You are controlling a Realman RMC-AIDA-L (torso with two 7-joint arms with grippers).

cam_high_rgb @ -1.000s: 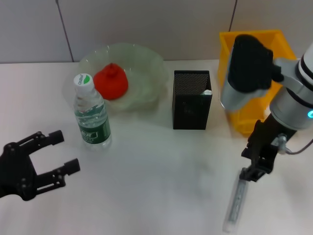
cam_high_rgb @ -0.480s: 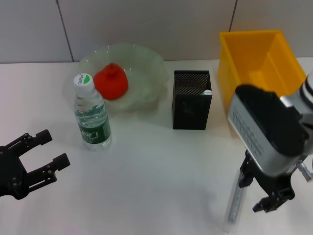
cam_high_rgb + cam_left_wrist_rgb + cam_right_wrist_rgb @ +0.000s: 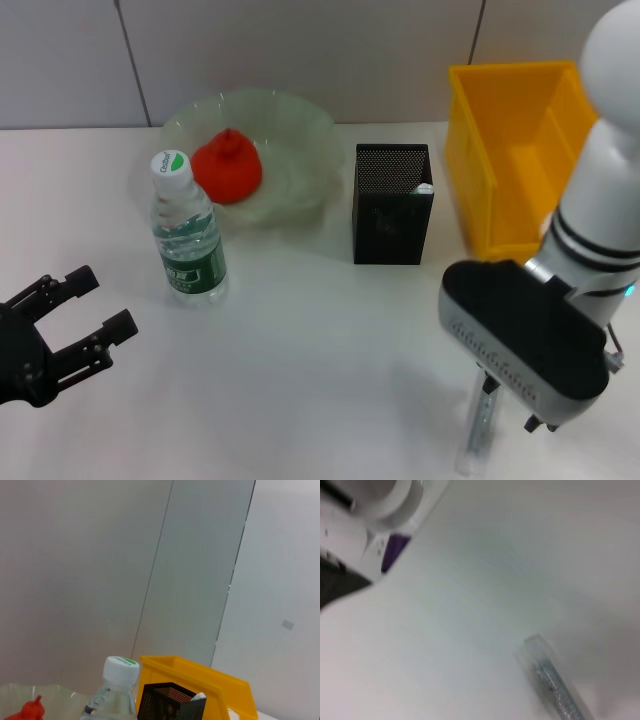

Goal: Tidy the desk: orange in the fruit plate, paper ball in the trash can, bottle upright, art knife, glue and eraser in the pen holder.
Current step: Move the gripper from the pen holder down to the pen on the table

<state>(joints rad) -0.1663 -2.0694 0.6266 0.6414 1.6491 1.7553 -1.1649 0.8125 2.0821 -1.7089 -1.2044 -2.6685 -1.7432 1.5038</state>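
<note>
The art knife (image 3: pixel 478 428) lies flat on the desk (image 3: pixel 320 370), partly hidden under the right gripper (image 3: pixel 540 425), which is partly open. A thin flat knife could be pushed aside or missed. The left gripper (image 3: pixel 75 325) is spread open and idle.

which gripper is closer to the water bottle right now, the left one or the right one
Left. The left gripper sits open at the near left of the table, just in front of and beside the upright water bottle. The right arm is across the table, above the art knife.
</note>
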